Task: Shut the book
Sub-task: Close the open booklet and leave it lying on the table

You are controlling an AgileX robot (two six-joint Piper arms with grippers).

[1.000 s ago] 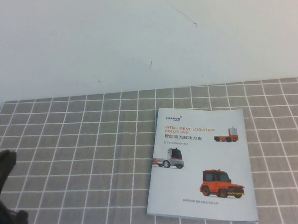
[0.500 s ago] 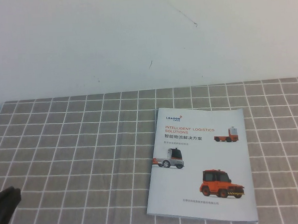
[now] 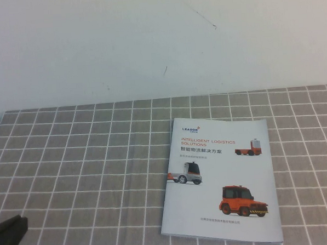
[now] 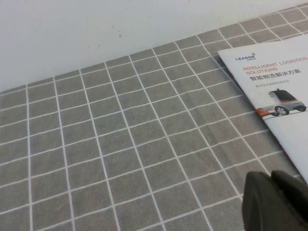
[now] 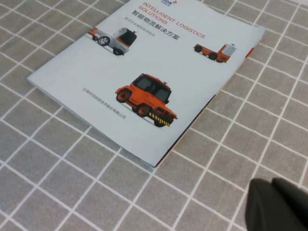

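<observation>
Book (image 3: 220,181) shut, flat on grid cloth (image 3: 72,160); left claw (image 3: 7,236) at btm-left corner, well apart.

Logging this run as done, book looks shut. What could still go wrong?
Left hand sits at the near-left corner of the checked cloth; it could snag the cloth and shift the book. Right hand hangs beside the book's near corner; a careless move might catch its edge and reopen it.

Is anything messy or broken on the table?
Nothing broken or spilled. The book lies closed and flat, slightly crooked on the checked cloth. The left gripper sits at the near-left edge; the right gripper hovers near the book.
</observation>
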